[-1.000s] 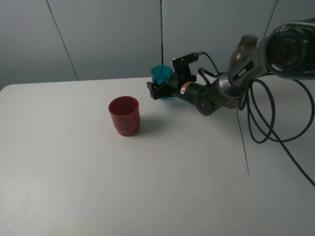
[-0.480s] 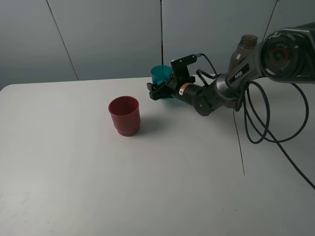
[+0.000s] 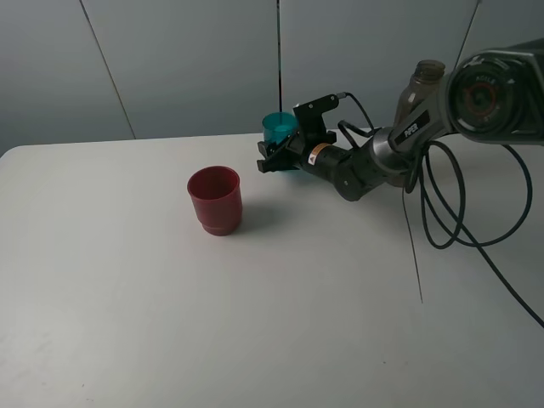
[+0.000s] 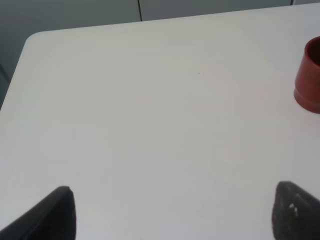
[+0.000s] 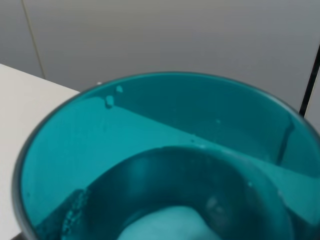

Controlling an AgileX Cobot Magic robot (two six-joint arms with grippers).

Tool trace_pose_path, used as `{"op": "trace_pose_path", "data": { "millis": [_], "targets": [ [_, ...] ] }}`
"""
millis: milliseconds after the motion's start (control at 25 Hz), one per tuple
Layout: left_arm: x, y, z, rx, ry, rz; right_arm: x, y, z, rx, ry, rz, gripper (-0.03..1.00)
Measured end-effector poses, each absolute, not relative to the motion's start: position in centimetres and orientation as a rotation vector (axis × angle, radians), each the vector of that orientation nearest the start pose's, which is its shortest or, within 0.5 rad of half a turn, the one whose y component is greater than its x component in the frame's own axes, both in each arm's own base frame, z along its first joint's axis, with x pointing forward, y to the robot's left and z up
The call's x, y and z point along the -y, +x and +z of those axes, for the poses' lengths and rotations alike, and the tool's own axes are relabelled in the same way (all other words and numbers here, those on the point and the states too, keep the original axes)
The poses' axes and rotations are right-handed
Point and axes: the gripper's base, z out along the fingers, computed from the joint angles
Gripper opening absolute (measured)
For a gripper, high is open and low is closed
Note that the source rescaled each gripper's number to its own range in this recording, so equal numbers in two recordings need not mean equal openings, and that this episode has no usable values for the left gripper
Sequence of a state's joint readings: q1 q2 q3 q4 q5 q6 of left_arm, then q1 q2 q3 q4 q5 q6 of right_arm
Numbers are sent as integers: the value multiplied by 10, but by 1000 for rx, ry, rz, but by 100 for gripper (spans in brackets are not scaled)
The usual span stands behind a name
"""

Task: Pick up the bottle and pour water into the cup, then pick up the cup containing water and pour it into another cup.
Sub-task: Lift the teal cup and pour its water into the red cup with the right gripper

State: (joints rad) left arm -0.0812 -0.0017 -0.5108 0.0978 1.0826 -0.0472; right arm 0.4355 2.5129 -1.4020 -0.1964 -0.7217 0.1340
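Gripping the teal cup (image 3: 278,127) low on its sides, the right fingers (image 3: 270,158) are closed on it at the back of the bench (image 3: 255,323); the cup is upright, well apart from the red cup (image 3: 214,197). The bottle (image 3: 422,85) stands behind the right arm. The 2 left fingers (image 4: 57,215) are spread wide apart above the bench.

Even light; faint shadow beside red cup (image 3: 214,200)
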Motion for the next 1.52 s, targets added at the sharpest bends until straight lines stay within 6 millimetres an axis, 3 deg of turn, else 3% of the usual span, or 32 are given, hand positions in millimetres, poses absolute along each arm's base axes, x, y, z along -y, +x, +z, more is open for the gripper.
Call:
{"op": "trace_pose_path", "data": {
  "millis": [520,880,1320,1520],
  "targets": [
    [-8,-7,279,-2050,28,37,-216,436,34,-1852,-519,399,4],
    [-8,-7,279,-2050,28,37,-210,417,80,-1819,-572,398,4],
    [-8,-7,279,-2050,28,37,-206,376,125,-1795,-834,415,4],
    [-8,-7,279,-2050,28,37,-218,364,145,-1769,-963,379,4]
  ]
}}
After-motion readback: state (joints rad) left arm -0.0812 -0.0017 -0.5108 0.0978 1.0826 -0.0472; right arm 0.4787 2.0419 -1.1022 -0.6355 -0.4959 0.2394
